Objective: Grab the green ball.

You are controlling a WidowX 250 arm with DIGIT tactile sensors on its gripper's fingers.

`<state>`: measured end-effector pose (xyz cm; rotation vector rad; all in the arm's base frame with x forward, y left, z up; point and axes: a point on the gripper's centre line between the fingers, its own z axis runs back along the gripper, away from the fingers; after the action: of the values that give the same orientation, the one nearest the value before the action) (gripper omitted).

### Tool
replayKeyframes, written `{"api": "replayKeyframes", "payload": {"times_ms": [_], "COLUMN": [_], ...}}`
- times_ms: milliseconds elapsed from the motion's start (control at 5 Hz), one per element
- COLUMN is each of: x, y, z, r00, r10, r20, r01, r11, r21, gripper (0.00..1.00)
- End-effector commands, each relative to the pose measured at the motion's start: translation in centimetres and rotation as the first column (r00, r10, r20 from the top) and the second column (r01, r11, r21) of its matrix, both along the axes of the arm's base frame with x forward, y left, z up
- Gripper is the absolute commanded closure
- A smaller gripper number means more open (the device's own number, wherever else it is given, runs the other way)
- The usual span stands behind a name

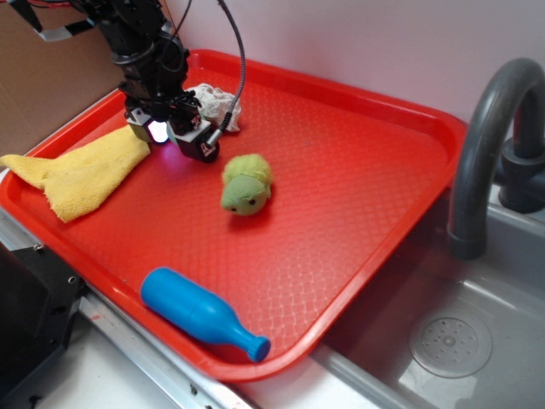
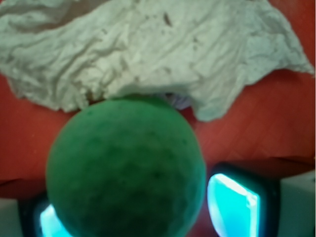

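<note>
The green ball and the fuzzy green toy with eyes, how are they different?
The round, dark teal-green ball is finely dimpled and plain; the fuzzy yellow-green plush toy is lumpy with eyes. The ball sits between the tool's fingers, beside the crumpled white cloth; the toy lies alone mid-tray. Both are green, on the red plastic tray.

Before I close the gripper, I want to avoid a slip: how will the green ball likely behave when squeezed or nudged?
The green ball looks evenly round, so a nudge would probably roll it on the red tray. Its matte, finely dimpled surface suggests it is soft, light and grippy. It sits between the gripper's lit pads, so an off-centre squeeze might pop it toward the crumpled white cloth.
</note>
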<state>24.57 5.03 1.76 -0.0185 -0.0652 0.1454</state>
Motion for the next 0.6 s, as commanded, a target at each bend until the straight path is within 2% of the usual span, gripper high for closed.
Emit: {"api": "replayKeyframes", "payload": {"times_ms": [0,200,400], "x": [1.0,1.0,0.1], "y": [0.2,0.1,-0.4], "z": [0.4,0.5,1.8], "r00": [0.999,0.999,0.999], "r10": [-0.009,-0.009,0.033], "r20": [0.033,0.036,0.026], "r01": [0.009,0.009,-0.034], "r11": [1.000,1.000,0.998], "r21": [0.003,0.003,0.059], "gripper": [1.00,1.00,1.00]}}
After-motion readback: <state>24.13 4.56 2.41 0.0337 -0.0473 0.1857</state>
